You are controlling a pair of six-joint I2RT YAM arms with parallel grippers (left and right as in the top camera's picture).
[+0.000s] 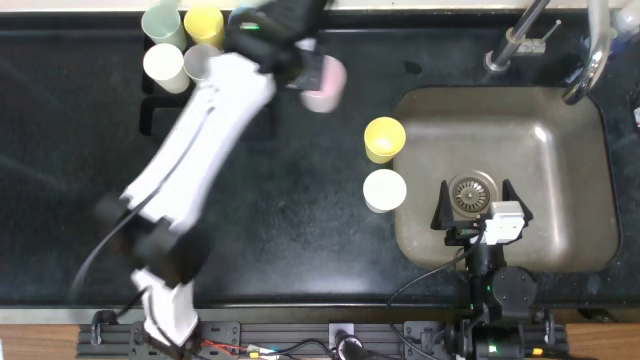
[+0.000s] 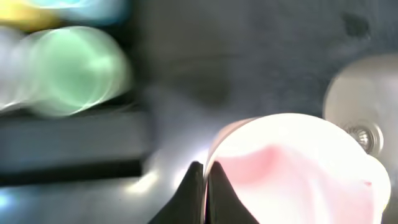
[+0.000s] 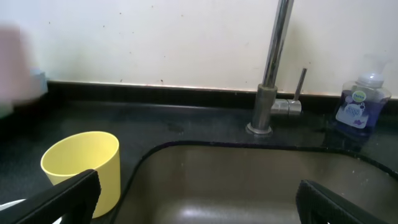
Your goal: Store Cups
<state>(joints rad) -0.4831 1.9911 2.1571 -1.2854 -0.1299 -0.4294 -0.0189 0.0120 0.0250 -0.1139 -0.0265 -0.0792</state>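
L pincer [image 2: 205, 174] pinched shut on rim of pink plastic cup [image 2: 298, 168], near green plastic cup [image 2: 74, 68]; prob. for nesting. R pincer [image 3: 199, 199] wide, parked over steel sink [image 3: 249, 186].

You hold a pale pink plastic cup [image 2: 298, 168]; the left claw [image 2: 205, 180] is black, its arm [image 1: 200, 140] white. There is also a bright yellow plastic cup [image 1: 384, 138] and a plain white plastic cup [image 1: 384, 189]. The steel sink [image 1: 560, 130] is dull grey, the table [image 1: 300, 220] glossy black with faint speckles, the soap bottle [image 3: 360, 102] translucent blue and the wall [image 3: 155, 37] off-white
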